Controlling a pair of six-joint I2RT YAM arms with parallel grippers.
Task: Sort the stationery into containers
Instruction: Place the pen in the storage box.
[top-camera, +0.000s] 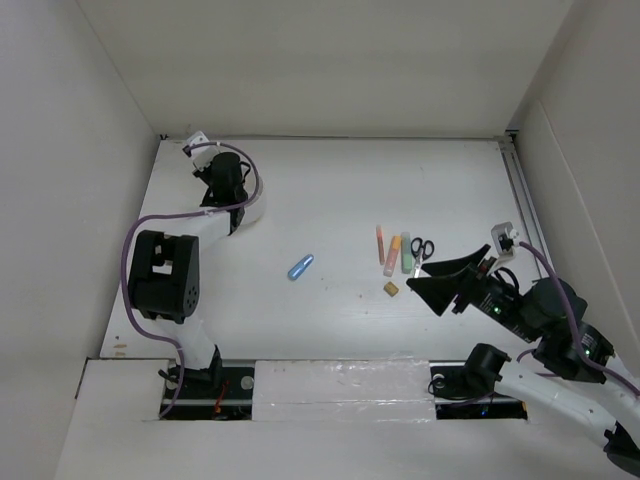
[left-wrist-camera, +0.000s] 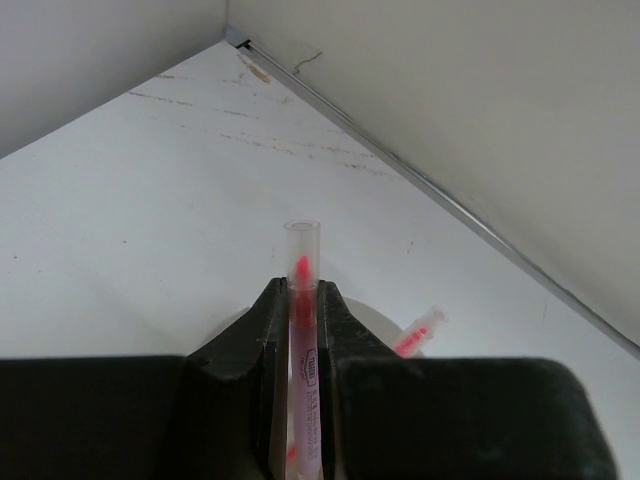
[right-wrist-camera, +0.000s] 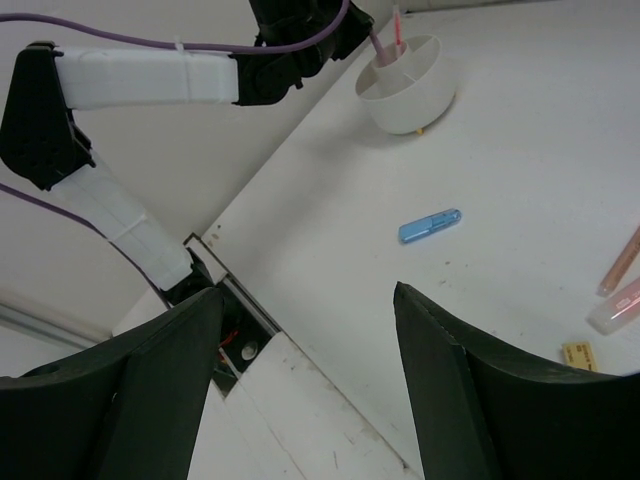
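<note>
Held item: pen, thin, stiff, light plastic with a pink core and a smooth clear cap. Probably slippery, so best pinched mid-barrel. It is clamped upright in the left end effector, over the cup.
Container: cup, low, round, white and divided. A second pen leans inside.
Loose on the desk: utility knife, blue, glossy and unlikely to roll, near the cup. Also eraser, a small tan cube, well apart from the cup.
The right end effector has its jaws wide apart and is empty.
</note>
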